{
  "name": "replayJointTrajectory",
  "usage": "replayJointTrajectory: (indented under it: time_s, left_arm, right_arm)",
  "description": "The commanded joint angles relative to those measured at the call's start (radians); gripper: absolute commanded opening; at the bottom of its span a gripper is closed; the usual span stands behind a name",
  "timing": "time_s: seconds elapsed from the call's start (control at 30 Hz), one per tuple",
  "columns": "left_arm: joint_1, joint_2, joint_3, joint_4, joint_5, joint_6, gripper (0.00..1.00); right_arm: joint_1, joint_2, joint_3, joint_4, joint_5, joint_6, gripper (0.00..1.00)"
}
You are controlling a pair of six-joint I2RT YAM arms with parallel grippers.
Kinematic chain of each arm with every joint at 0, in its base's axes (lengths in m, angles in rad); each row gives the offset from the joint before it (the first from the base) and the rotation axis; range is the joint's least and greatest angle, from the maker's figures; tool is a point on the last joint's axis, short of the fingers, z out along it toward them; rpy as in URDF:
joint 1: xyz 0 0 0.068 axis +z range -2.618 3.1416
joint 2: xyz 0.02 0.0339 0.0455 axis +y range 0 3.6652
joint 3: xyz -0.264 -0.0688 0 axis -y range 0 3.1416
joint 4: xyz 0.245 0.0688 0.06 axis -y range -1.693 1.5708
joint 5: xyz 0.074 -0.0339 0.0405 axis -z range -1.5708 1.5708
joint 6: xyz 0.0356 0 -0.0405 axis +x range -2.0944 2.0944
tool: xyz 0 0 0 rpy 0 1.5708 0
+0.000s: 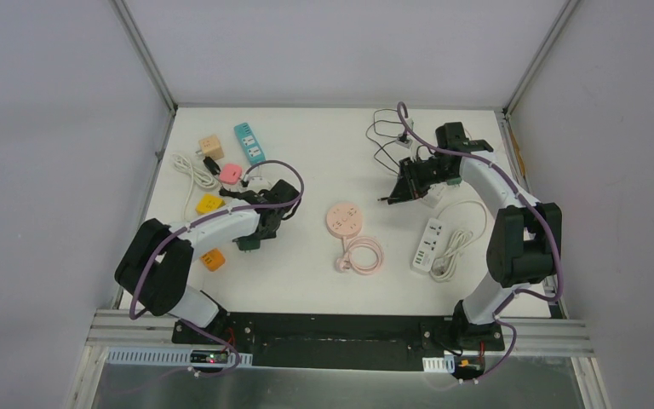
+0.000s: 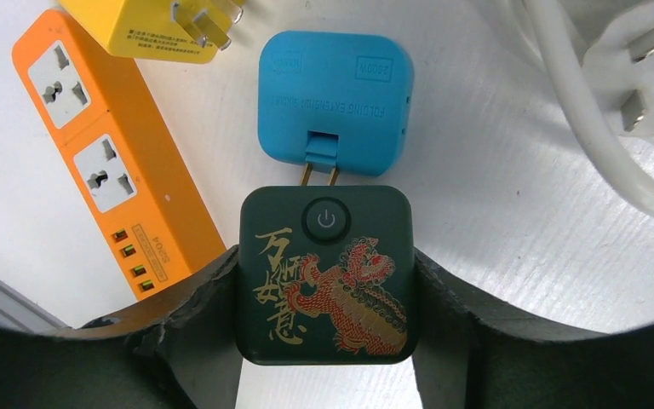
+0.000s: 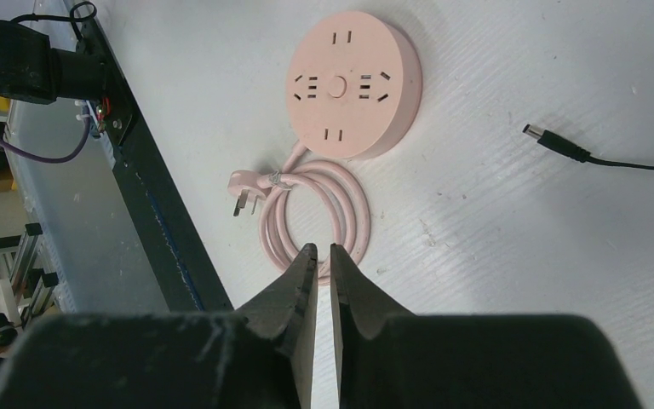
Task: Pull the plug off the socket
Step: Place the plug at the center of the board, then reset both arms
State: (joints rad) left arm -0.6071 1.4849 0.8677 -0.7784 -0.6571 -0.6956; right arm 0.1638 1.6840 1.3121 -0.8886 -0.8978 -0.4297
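While the left gripper (image 2: 325, 256) clamps the dark green socket cube (image 2: 324, 294) by its sides, just beside the orange power strip (image 2: 102, 153), the blue plug (image 2: 334, 98) sits in the cube's edge with a sliver of brass prongs (image 2: 319, 175) showing, so the pull is not yet done. The right gripper (image 3: 324, 251), narrowed to a slit and holding nothing, hangs over the pink cord (image 3: 306, 213), well apart. Next it likely must come across, open, and draw the plug straight off.

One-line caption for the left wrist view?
Left gripper clamps the green cube, blue plug plugged into it, orange strip alongside.
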Motion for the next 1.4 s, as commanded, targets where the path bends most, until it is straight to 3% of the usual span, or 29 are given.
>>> replayJointTrajectory:
  time_s: [0.0,0.1,0.37,0.63,0.87,1.13,1.37]
  left_arm:
    - [0.01,0.006,0.008,-0.05,0.007,-0.015,0.67]
    - [0.01,-0.02,0.013,-0.054,0.016,-0.004,0.82]
    - [0.009,-0.149,0.03,-0.063,0.07,0.058,0.91]
    - [0.009,-0.38,0.028,-0.015,0.19,0.167,0.95]
    - [0.009,-0.541,-0.043,0.199,0.369,0.268,0.99]
    - [0.009,-0.558,-0.095,0.421,0.514,0.321,0.99]
    - [0.009,-0.53,-0.104,0.509,0.592,0.337,0.99]
  right_arm:
    - [-0.007,-0.05,-0.002,0.001,-0.018,-0.029,0.13]
    - [-0.008,-0.048,-0.002,0.002,-0.016,-0.029,0.14]
    - [-0.008,-0.042,0.001,-0.005,0.002,-0.04,0.14]
    - [-0.012,-0.049,0.008,-0.02,0.035,-0.064,0.14]
    - [-0.032,-0.067,0.011,-0.031,0.044,-0.082,0.19]
    - [-0.063,-0.075,0.015,-0.045,0.029,-0.093,0.23]
    - [-0.08,-0.089,0.012,-0.046,0.018,-0.102,0.29]
